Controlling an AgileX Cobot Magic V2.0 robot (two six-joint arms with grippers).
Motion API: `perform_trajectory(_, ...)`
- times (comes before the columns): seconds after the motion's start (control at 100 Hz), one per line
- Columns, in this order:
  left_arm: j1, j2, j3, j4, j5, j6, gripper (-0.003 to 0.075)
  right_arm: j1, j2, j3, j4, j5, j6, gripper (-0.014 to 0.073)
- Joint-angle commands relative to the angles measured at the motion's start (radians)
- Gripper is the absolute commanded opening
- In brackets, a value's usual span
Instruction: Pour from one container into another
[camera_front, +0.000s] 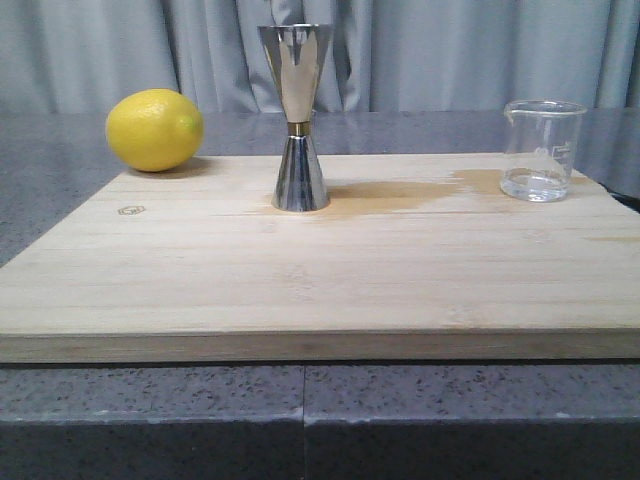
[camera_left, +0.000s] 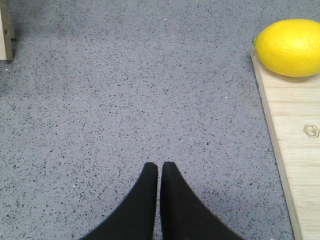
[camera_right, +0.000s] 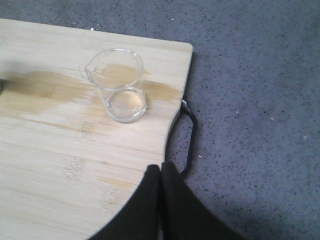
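The right gripper (camera_right: 160, 172) has its fingers pressed together, grasping nothing, poised over the near right edge of the wooden board (camera_right: 60, 150). Just beyond them the beaker (camera_right: 119, 85) stands upright at the board's far right corner, so this arm is plainly the nearer. The left gripper (camera_left: 159, 172) is likewise clenched over bare bench (camera_left: 125, 90), left of the board. The jigger (camera_front: 297, 115) stands upright mid-board. Any liquid level in the beaker is hard to read; neither arm shows in the front view.

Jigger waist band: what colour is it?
Gold, on the steel jigger at its narrow waist; shows best in the front view.
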Motion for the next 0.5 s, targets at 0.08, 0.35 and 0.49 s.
perform_trajectory(0.08,0.003,-0.001,-0.025,0.023,-0.064,-0.01,-0.0019,0.001,-0.006,-0.037,-0.001,-0.066,-0.006,-0.0057)
perform_trajectory(0.35,0.07,-0.11,0.043,-0.075,-0.109,-0.002,-0.0019,0.001,-0.006,-0.037,-0.001,-0.066,-0.006,-0.0057)
perform_trajectory(0.49,0.195,-0.223,0.16,-0.154,-0.28,0.094,-0.0019,0.001,-0.006,-0.037,-0.001,-0.066,-0.006,-0.0057)
